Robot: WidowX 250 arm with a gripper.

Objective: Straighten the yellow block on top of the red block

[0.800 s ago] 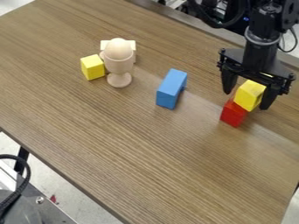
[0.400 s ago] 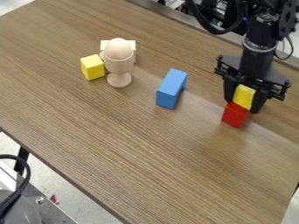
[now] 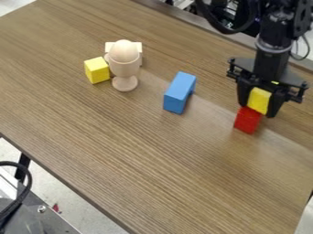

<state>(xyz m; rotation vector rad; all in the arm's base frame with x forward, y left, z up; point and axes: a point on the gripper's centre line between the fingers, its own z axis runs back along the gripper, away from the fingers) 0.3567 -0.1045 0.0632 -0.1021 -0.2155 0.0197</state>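
At the right of the camera view my gripper (image 3: pixel 259 105) hangs down, shut on a yellow block (image 3: pixel 259 100) with one finger on each side of it. Directly below that block is a red block (image 3: pixel 247 120), and the two look to be touching. Left of them a long blue block (image 3: pixel 180 92) lies on the wooden table (image 3: pixel 140 160).
Toward the upper left stands a pale wooden cup (image 3: pixel 124 68) with an egg-shaped piece (image 3: pixel 123 50) in it. A second yellow block (image 3: pixel 97 70) sits at its left, and a cream block (image 3: pixel 137 47) is behind it.
The fingers have closed from both sides onto the yellow block, which has straightened between them. The red block has shifted very slightly right.
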